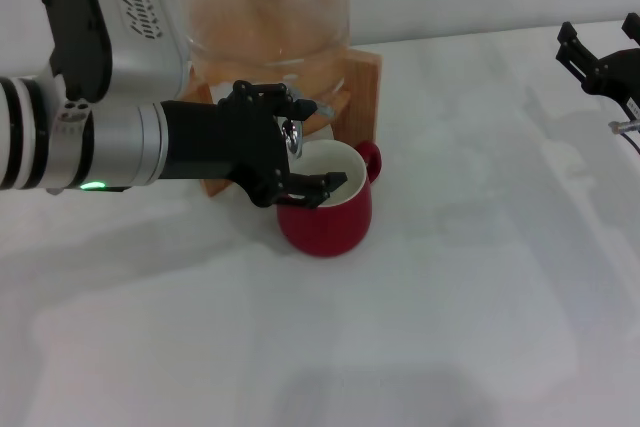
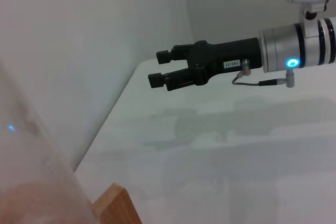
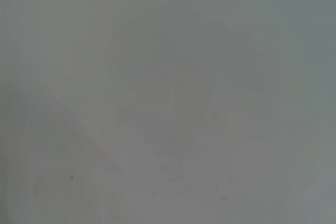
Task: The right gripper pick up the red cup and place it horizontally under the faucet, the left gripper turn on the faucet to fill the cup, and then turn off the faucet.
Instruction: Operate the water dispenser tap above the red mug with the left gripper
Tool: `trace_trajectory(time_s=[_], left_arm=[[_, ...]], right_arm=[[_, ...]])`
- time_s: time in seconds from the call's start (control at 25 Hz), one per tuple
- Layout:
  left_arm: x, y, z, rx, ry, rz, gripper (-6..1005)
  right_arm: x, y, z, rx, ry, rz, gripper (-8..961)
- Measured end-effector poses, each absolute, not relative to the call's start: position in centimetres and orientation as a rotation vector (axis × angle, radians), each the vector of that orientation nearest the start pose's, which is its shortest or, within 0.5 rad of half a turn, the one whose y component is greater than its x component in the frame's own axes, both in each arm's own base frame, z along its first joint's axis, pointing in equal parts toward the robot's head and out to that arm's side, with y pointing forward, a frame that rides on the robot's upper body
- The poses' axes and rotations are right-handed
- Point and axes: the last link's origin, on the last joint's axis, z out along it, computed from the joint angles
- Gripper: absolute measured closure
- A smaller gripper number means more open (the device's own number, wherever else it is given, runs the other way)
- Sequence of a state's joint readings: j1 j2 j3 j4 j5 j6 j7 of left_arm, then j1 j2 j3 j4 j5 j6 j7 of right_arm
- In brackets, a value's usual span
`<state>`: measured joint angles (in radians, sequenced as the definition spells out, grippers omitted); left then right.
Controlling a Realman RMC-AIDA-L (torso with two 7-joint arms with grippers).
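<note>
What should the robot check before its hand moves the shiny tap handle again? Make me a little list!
1. Squat dark-red ceramic mug upright under the small chrome faucet: ok.
2. Left gripper, black and multi-jointed, at the faucet lever: ok.
3. Grip on the lever: cannot tell.
4. Water level in the mug: cannot tell.
5. Right gripper away from the mug, fingers open: ok.
6. Clear glass dispenser seated in its wooden stand: ok.
</note>
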<state>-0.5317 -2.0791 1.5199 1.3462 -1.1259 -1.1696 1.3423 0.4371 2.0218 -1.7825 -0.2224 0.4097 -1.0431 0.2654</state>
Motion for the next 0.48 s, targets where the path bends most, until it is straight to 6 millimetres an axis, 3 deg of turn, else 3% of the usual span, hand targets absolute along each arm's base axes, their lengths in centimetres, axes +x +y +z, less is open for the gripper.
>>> trace_trajectory(time_s=[0.48], left_arm=[[-10.24,35.7,-3.32,-2.824,0.119,-0.218,186]], right_arm=[[34.23,35.74,3.05,-1.504,0.599,0.71,80]])
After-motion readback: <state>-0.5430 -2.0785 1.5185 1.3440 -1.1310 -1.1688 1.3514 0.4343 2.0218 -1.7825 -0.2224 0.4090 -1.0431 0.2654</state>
